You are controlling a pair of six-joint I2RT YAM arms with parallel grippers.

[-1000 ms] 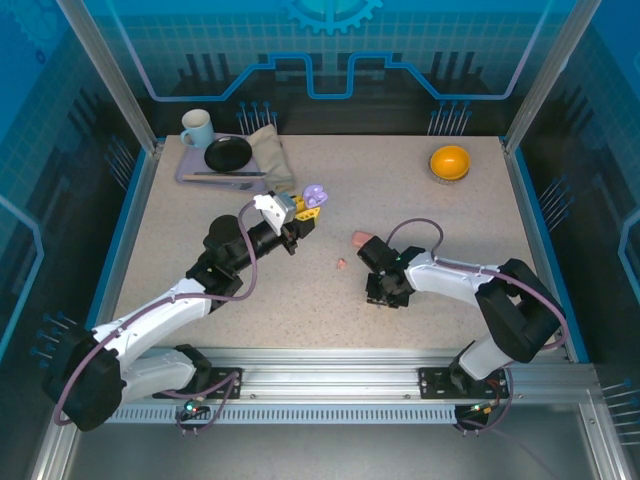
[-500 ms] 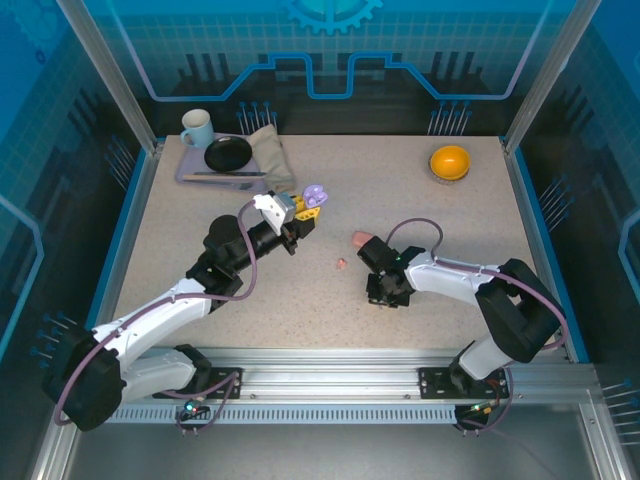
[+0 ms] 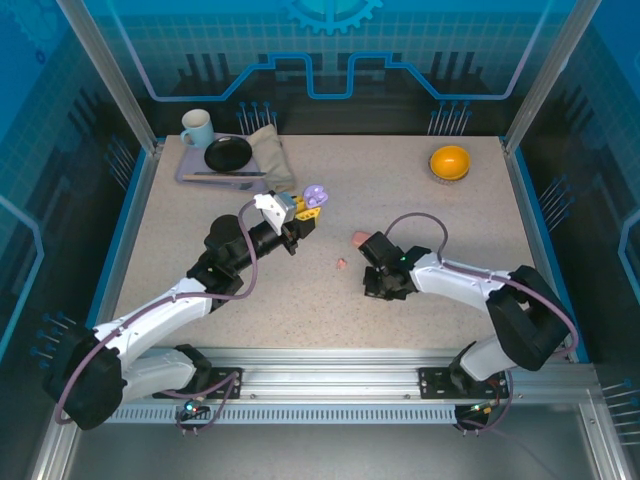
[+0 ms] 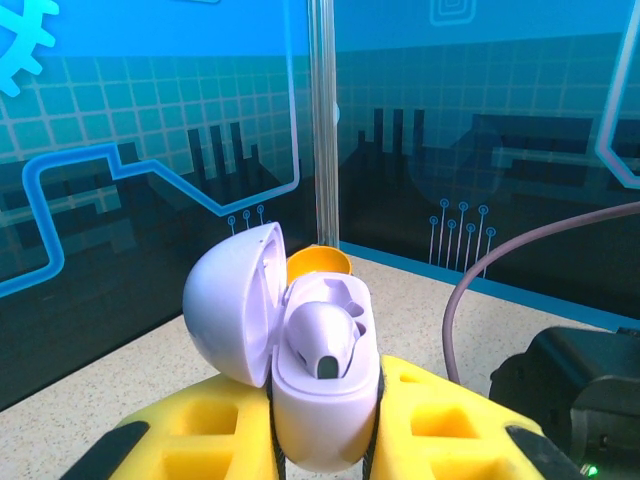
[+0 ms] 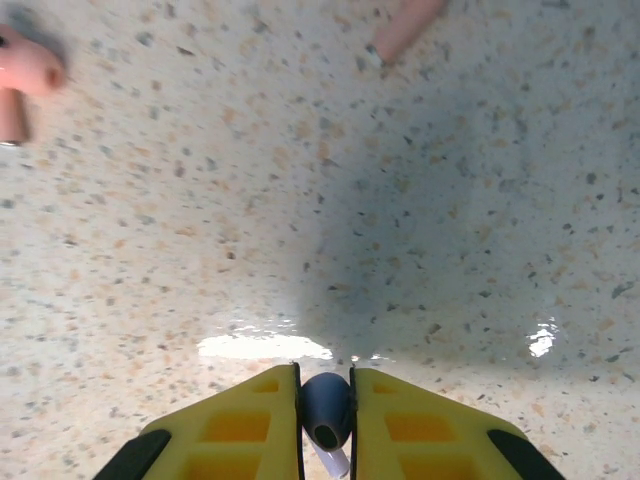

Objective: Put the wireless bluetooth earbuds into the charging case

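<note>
Right gripper (image 5: 326, 385): over the last second its jaws draw in, and they now pinch a purple earbud (image 5: 326, 412), dark in shadow, at the bottom centre of the right wrist view. In the top view that arm has shifted slightly up.

Left gripper (image 3: 305, 208): unchanged, clamped on the open purple case (image 4: 320, 400). One bud (image 4: 322, 342) is seated and the socket beside it looks free.

A pink earbud (image 3: 342, 264) lies loose on the table (image 3: 200, 220).

Judgement: you have the pick, and carrying it to the case is next.
</note>
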